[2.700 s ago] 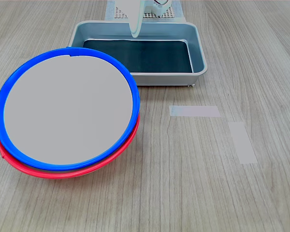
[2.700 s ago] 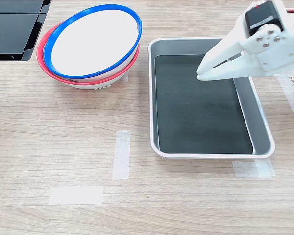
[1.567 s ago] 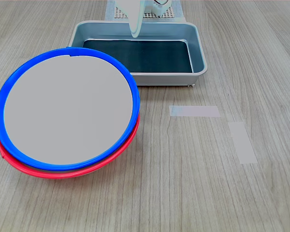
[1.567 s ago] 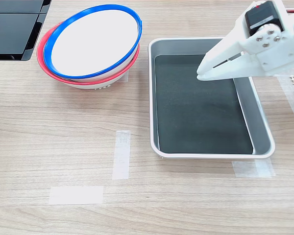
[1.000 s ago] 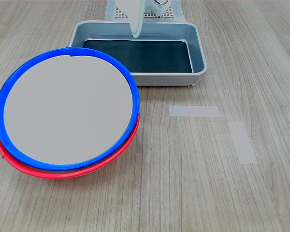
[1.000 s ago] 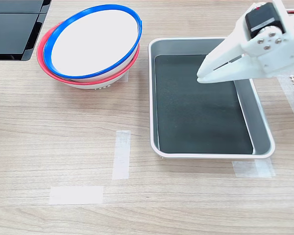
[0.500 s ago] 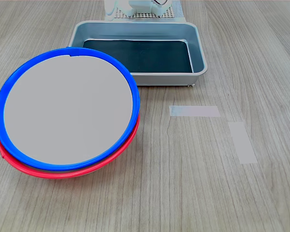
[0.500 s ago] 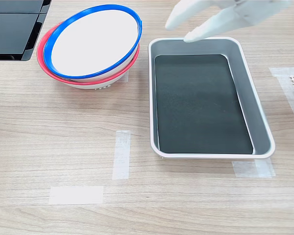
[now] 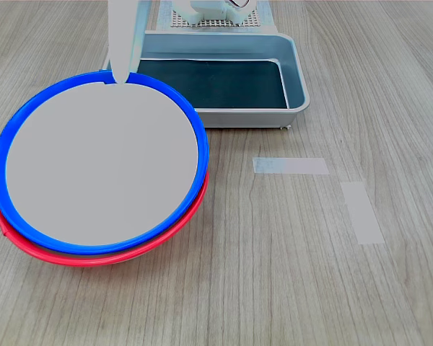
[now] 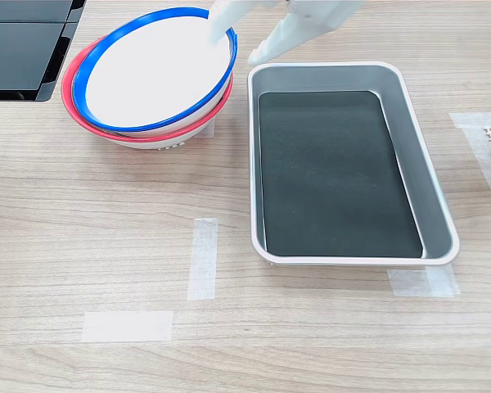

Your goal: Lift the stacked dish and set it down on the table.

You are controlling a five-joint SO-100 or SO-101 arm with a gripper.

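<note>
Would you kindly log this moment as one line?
phase: approach | gripper: open, straddling rim | blue-rimmed round dish: stacked on red-rimmed dish | grey metal tray: no dish inside

The blue-rimmed stacked dish (image 9: 101,162) sits tilted on the table (image 9: 289,274).

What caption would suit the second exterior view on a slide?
White robot gripper, open, straddling the rim of the blue-rimmed round dish stacked on a red-rimmed dish, beside a grey metal tray.

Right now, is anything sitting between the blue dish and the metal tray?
Yes. In the second exterior view, a gripper finger shows between the blue dish and the metal tray.
</note>
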